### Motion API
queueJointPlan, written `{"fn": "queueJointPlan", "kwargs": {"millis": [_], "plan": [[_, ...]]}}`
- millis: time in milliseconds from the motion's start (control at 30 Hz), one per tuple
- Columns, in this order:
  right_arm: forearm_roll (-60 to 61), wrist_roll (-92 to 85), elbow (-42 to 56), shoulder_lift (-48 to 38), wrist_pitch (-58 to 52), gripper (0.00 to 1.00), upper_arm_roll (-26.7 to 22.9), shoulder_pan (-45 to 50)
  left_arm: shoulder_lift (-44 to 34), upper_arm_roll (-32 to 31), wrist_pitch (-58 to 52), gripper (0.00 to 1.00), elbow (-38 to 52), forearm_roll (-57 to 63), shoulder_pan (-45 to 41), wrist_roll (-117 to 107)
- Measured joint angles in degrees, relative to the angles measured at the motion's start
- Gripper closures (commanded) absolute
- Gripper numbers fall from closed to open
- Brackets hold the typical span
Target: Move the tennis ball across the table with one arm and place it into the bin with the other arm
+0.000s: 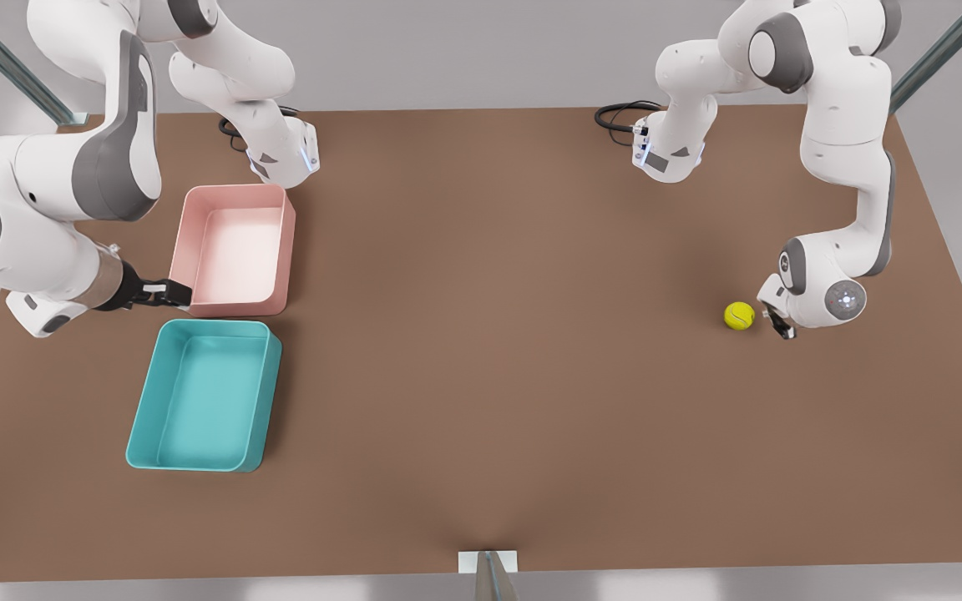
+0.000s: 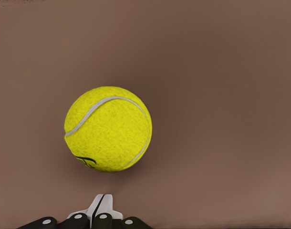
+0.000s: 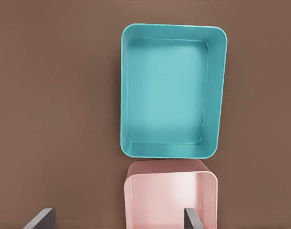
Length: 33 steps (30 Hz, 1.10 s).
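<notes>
1. Since the tennis ball (image 1: 739, 315) sits on the bare counter (image 1: 498, 351) at the front view's right, the nearer arm is the left one; its wrist view looks straight onto the ball (image 2: 108, 129).
2. Left gripper (image 1: 777, 320): just beside the ball on its right side in the front view, low over the counter, apparently not touching. In the left wrist view the fingertips (image 2: 101, 209) look pressed together, nothing between them. A ball has no long axis, so approach angle matters little.
3. Key relation: the ball lies to the gripper's left, the same direction as the bin. A nudge leftward would likely roll it across the counter.
4. Bin (image 1: 201, 396): teal, near left, well apart from the ball, nothing in it.
5. Right gripper (image 1: 165, 292): waits at the left, between the teal bin and the pink tray (image 1: 235, 249) just beyond it. Fingers (image 3: 192, 221) spread, holding nothing.
</notes>
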Motion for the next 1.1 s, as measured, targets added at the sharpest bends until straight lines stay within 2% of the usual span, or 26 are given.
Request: {"fn": "queueJointPlan", "kwargs": {"millis": [300, 333, 433, 500, 567, 667, 833, 867, 900, 933, 1000, 1100], "plan": [[-0.1, 0.0, 0.0, 0.1, 0.0, 0.00, 0.1, 0.1, -0.3, -0.9, 0.8, 0.79, -0.1, -5.9, -2.0, 2.7], [-0.1, 0.0, 0.0, 0.1, 0.0, 0.00, 0.0, 0.1, -0.6, -3.0, 0.8, 0.79, -0.1, -6.3, -2.9, 1.9], [-0.1, 0.0, 0.0, 0.1, 0.0, 0.00, 0.0, 0.0, -1.7, -18.9, 0.7, 0.79, 3.1, -6.9, -4.7, -5.5], [-0.1, 0.0, 0.0, 0.1, 0.0, 0.00, 0.1, 0.1, -2.2, -22.9, -1.4, 0.79, 7.7, -6.9, -4.9, -11.5], [-0.1, -0.1, -0.1, 0.2, 0.0, 0.00, 0.1, 0.2, -2.3, -23.8, -3.1, 0.79, 9.4, -6.9, -4.6, -16.9], [-0.1, -0.1, -0.1, 0.2, -0.1, 0.00, 0.1, 0.4, -2.7, -19.2, -10.8, 0.79, 19.8, -6.1, -4.7, -24.1], [0.6, 0.0, 0.0, 2.7, -0.4, 0.00, 0.1, 2.6, -1.5, -17.6, -40.6, 0.79, 52.9, -1.2, -11.8, -38.1], [0.7, -0.1, 0.8, 4.9, -0.2, 0.00, 0.1, 4.9, -1.4, -17.7, -46.5, 0.73, 58.5, -1.8, -13.4, -41.2], [0.8, -0.1, 1.5, 7.4, 0.7, 0.00, 0.1, 8.4, -2.4, -17.4, -51.5, 0.00, 61.5, -3.3, -14.1, -44.4], [0.8, 0.3, 1.9, 9.8, 2.1, 0.00, 0.1, 12.1, -5.2, -17.2, -55.3, 0.00, 60.3, -4.5, -14.1, -47.6], [0.9, 2.0, 2.3, 13.9, 5.4, 0.00, 0.2, 16.5, -11.2, -16.5, -58.4, 0.00, 52.4, -6.4, -13.4, -54.0], [0.8, 5.1, 2.5, 18.3, 11.1, 0.00, 0.0, 20.7, -10.8, -16.0, -60.2, 0.00, 48.8, -8.4, -12.2, -63.2]]}}
